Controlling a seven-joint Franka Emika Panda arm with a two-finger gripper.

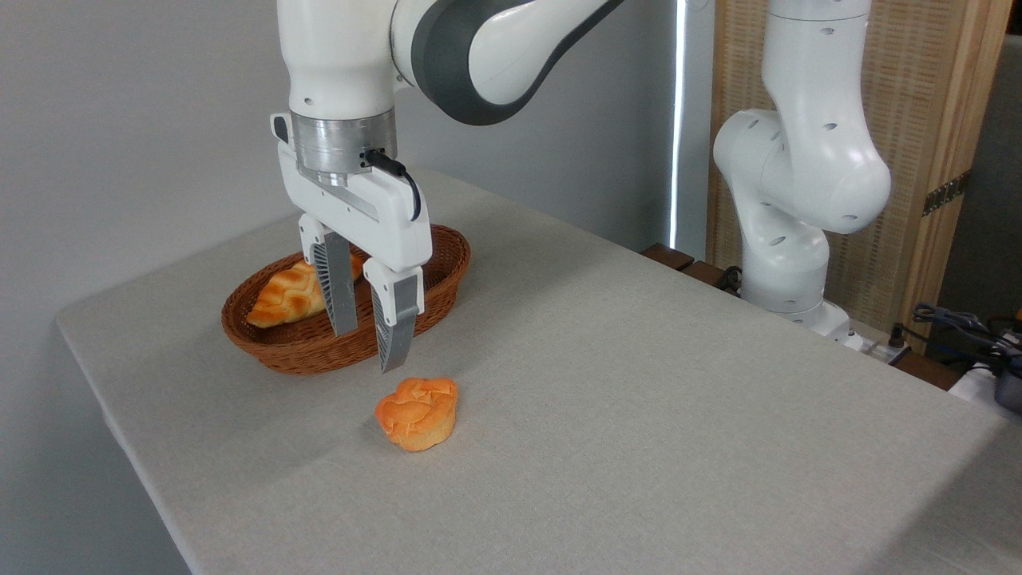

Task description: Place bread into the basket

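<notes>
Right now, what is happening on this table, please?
A white robot arm holds its gripper open in the air, in front of a wicker basket. A small orange bun sits on the grey table, outside the basket, untouched. A braided loaf already lies in the basket.

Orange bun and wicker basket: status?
Gripper open, empty, above the table. Small round orange-golden bun on the grey cloth, outside the reddish-brown wicker basket. Braided golden loaf already inside. Nothing between bun and basket.
</notes>
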